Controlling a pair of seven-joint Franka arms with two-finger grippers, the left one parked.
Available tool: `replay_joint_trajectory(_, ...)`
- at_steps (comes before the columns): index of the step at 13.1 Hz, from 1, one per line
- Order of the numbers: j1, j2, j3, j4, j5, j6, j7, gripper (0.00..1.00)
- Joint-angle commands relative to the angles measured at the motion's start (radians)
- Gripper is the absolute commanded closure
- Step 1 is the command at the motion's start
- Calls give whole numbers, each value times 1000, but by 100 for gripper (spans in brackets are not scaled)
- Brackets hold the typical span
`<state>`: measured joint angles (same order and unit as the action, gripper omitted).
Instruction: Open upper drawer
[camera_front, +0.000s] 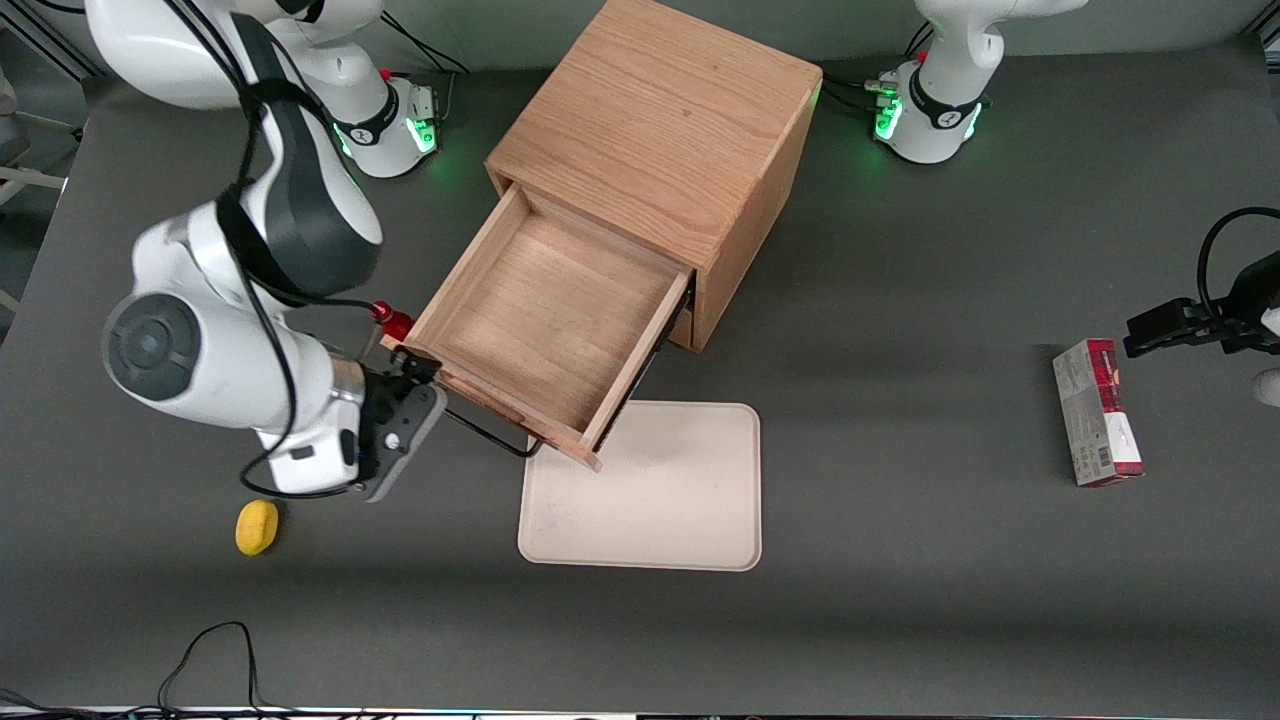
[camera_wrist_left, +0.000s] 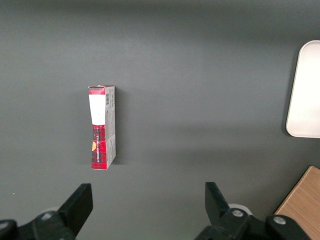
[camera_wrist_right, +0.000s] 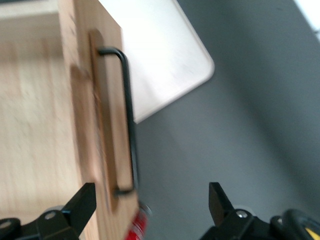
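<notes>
The upper drawer (camera_front: 545, 320) of the oak cabinet (camera_front: 660, 130) stands pulled far out, and its shallow tray body is empty. Its black bar handle (camera_front: 495, 438) runs along the front panel, on the side nearest the front camera. My right gripper (camera_front: 418, 375) is open, at the end of the drawer front toward the working arm's end of the table. In the right wrist view the gripper (camera_wrist_right: 150, 195) straddles the handle (camera_wrist_right: 130, 125) near its end without touching it. The drawer front (camera_wrist_right: 102, 100) sits between the fingers. The lower drawer is hidden under the upper one.
A beige tray (camera_front: 660, 500) lies on the table just in front of the open drawer, partly under it. A small red object (camera_front: 393, 322) sits beside the drawer corner by my gripper. A yellow object (camera_front: 257, 526) lies nearer the camera. A red box (camera_front: 1097, 410) lies toward the parked arm's end.
</notes>
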<state>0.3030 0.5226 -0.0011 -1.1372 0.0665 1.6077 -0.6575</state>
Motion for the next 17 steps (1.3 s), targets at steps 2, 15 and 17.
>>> replay_joint_trajectory(2,-4,-128,-63,-109,-76,-44,-24,0)
replay_joint_trajectory(15,2,-599,-273,-670,-2,63,486,0)
replay_joint_trajectory(17,2,-619,-284,-661,-4,22,490,0)
